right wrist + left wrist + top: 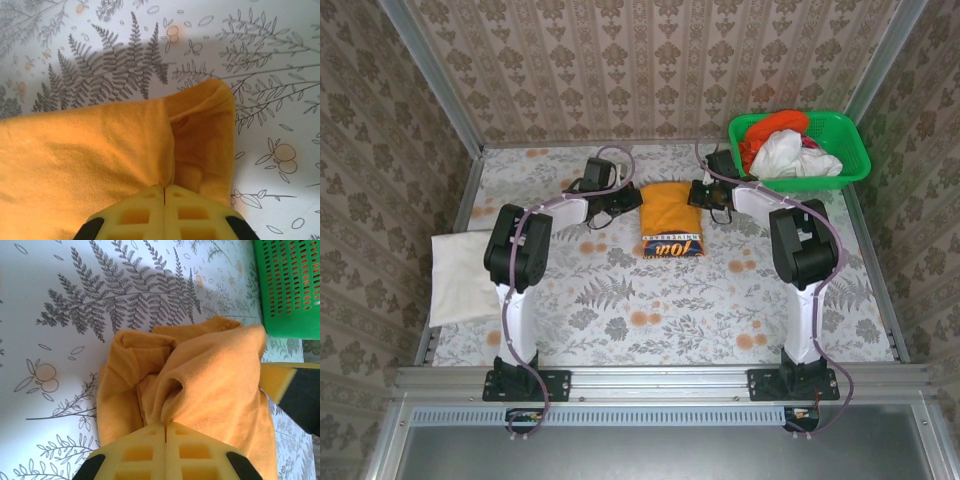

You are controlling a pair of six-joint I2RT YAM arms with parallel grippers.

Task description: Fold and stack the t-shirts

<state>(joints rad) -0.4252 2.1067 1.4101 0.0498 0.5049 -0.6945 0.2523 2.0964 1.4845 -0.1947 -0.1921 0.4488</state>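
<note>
Amber-orange t-shirt at centre of the top view, already folded down to a squat rectangle, blue printed band along its lower edge; pinched at both upper corners. Left gripper clenched on a bunched corner at the bottom middle of its wrist view, yellow pads pressed flat together with cloth between; right gripper likewise clamped on a fold of the same shirt at the bottom centre of its own view.

Probably a last fold, or a carry to the stack. Best done by lifting both corners level and together; keep the upper edge taut but not stretched; lay the cloth over in one slow sweep; let go only with edges lined up. Uneven height a likely cause of a slumped, skewed packet.

Soft matte knit, thicker at the rolled hems, creasing into deep rounded pleats near the pads; limp, sure to sag between the two grips. Pads of waffle-gridded foam, seemingly yielding.

Further out: white t-shirt folded flat at the left edge of the top view, probably the base of the stack; green lattice basket in the upper right, rigid plastic, holding a crumpled red-orange t-shirt and a second white t-shirt; tablecloth smooth, printed with grey ferns and orange fruit.
</note>
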